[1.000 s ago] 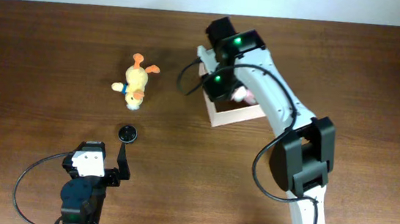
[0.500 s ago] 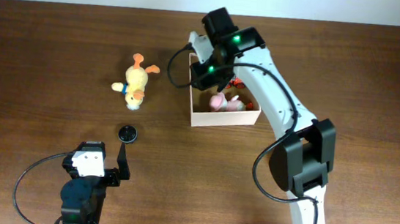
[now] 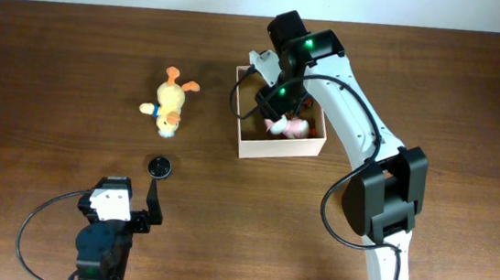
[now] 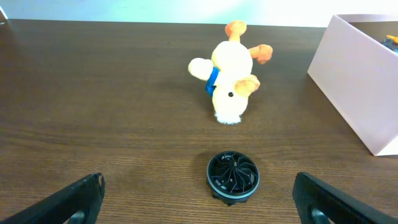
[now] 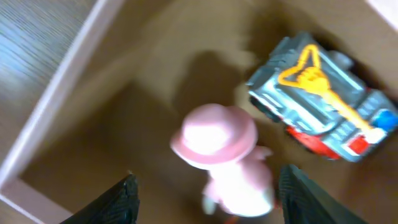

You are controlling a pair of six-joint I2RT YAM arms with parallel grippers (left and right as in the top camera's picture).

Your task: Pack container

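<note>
R gripper (image 5: 208, 202), fingers apart, empty, hovers inside container (image 3: 281, 149) at table (image 3: 75, 50) ctr-right, over pink toy (image 5: 214, 140) & toy truck (image 5: 317, 102). Two items packed; duck plush (image 3: 170, 109), black disc (image 3: 160, 166) lie outside, apparently yet to go in. L gripper (image 4: 199, 198) apart, idle.

1. Box (image 3: 281, 150): pale pink outside, tan-brown inside.
2. Plush duck (image 3: 171, 105): yellow, orange feet and beak, blue neckband.
3. Small figure (image 5: 217, 140): pink (hat too).
4. Toy truck (image 5: 317, 99): grey and red, orange-yellow trim.
5. Disc (image 3: 160, 166): black.
6. Table (image 3: 73, 68): dark brown wood grain.
</note>
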